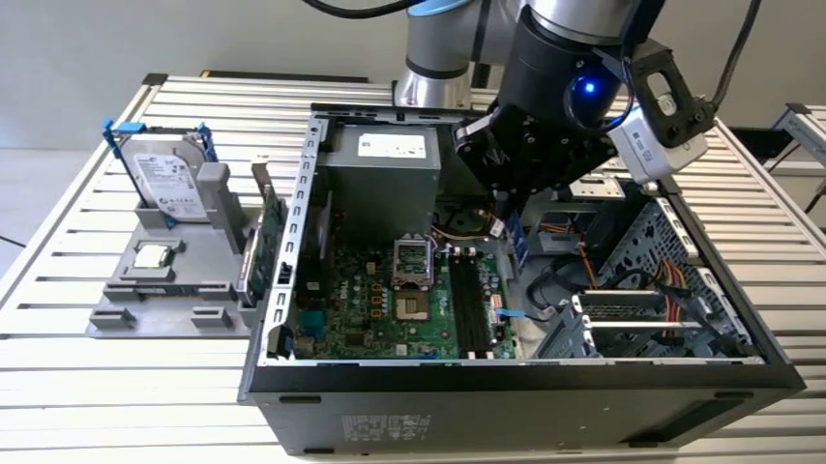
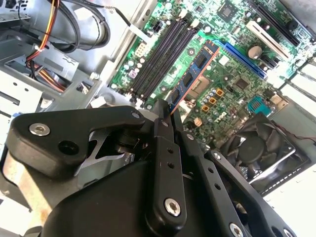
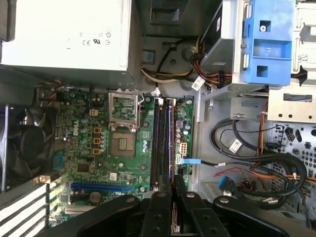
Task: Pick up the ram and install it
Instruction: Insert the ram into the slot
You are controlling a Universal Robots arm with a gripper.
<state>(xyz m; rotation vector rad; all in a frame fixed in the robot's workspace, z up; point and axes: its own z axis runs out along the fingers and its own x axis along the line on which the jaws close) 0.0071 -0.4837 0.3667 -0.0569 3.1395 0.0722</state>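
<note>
Clearly the gripper (image 1: 508,208) has hold of the ram (image 1: 519,237): in the exterior view the arm hangs over the open computer case (image 1: 516,375), and the slim blue stick points down from the fingers, above the far end of the memory slots (image 1: 465,304) and not seated in them.

The second wrist view gives the grip itself. The gripper (image 2: 168,113) is closed narrowly on one end of the ram (image 2: 192,79), whose flat side shows there, with blue board, dark chips and an orange edge. It juts out over the motherboard (image 2: 232,94), beside the black memory slots (image 2: 163,54). A round fan (image 2: 256,148) sits past the board's edge.

In the first wrist view the camera looks straight down. The gripper (image 3: 172,197) pinches the ram (image 3: 173,190), seen edge-on as a thin line that runs in the same direction as the memory slots (image 3: 162,143). I cannot tell from this view which slot it is over. This view also shows the bare processor socket (image 3: 122,143), the grey power supply (image 3: 64,34), a blue drive caddy (image 3: 266,44) and a tangle of cables (image 3: 256,168).

The exterior view takes in the slatted table (image 1: 77,387), where a hard drive (image 1: 168,179) stands upright in a grey holder (image 1: 168,314) at the exterior view's left of the case.
</note>
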